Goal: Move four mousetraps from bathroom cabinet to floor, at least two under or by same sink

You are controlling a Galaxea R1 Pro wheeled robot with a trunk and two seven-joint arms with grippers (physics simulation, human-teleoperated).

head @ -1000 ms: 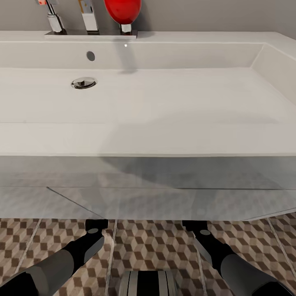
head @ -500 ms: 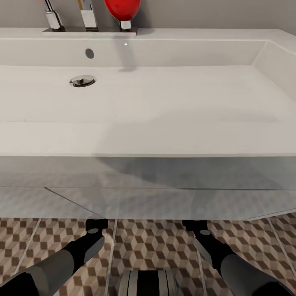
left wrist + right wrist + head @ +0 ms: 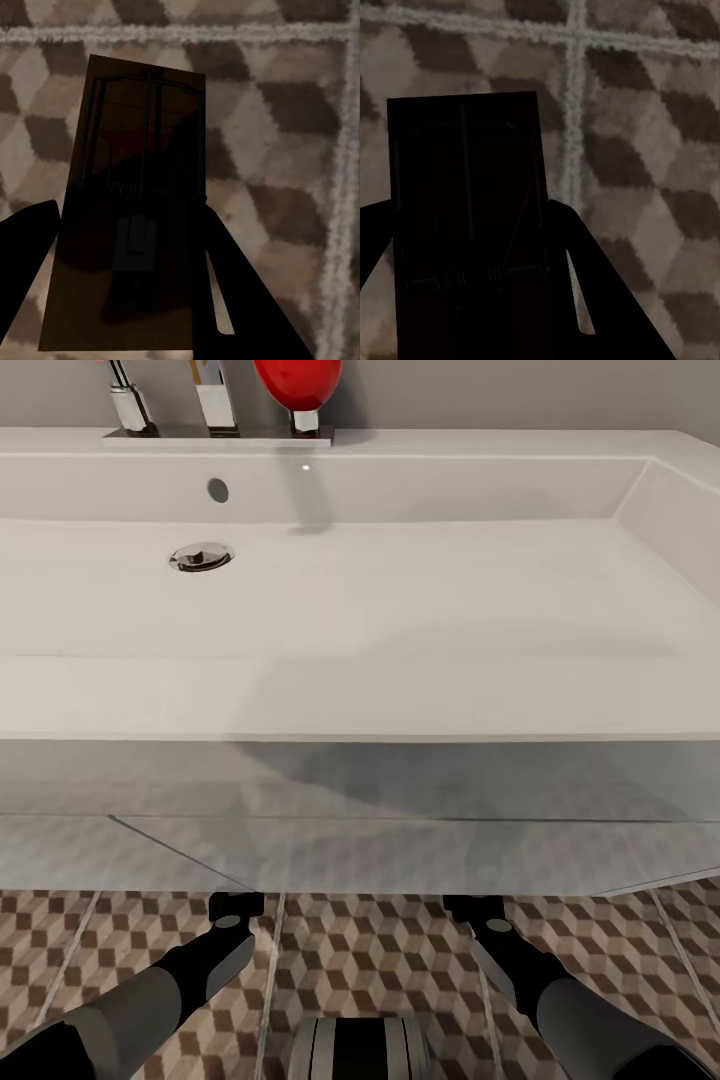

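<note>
While under sink (image 3: pixel 400 690) edge, each claw grips mousetrap: L (image 3: pixel 131 217), R (image 3: pixel 465 225).

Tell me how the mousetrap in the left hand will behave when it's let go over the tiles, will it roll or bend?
The mousetrap looks like a flat, stiff board, so it probably won't bend or roll. It should land flat on the bathroom floor. Its wire parts may snag or snap if bumped.

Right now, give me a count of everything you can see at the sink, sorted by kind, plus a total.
Mousetraps: 2, one between the left fingers, one between the right fingers
Sink: 1
Drain: 1
Chrome fittings: 3
Red object on the ledge: 1
Total: 8
</note>
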